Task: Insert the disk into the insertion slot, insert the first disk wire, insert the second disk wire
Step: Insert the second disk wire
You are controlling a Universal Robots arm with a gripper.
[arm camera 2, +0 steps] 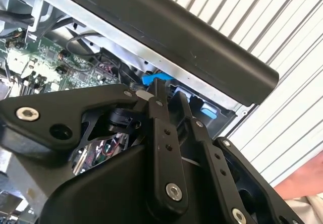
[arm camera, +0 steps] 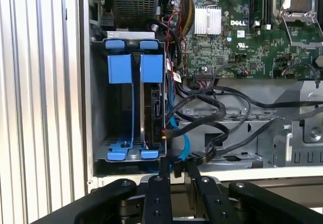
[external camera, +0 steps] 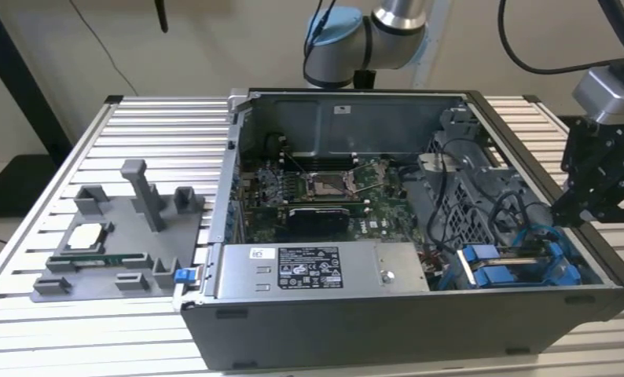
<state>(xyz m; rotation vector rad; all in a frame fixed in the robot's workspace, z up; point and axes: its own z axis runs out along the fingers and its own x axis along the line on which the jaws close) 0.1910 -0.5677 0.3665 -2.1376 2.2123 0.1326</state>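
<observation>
overhead, the pincer (arm camera: pixel 176 165) hangs narrow over the open case (external camera: pixel 396 334) on the slatted metal table (external camera: pixel 155 126).

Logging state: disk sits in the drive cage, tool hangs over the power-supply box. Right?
Not quite. In the exterior view the tool hangs by the drive cage, not over the power-supply box. The disk does sit in the cage, per the first wrist view.

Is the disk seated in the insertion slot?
Yes: in the first wrist view the disk stands inside the insertion slot, between its blue tabs.
</observation>
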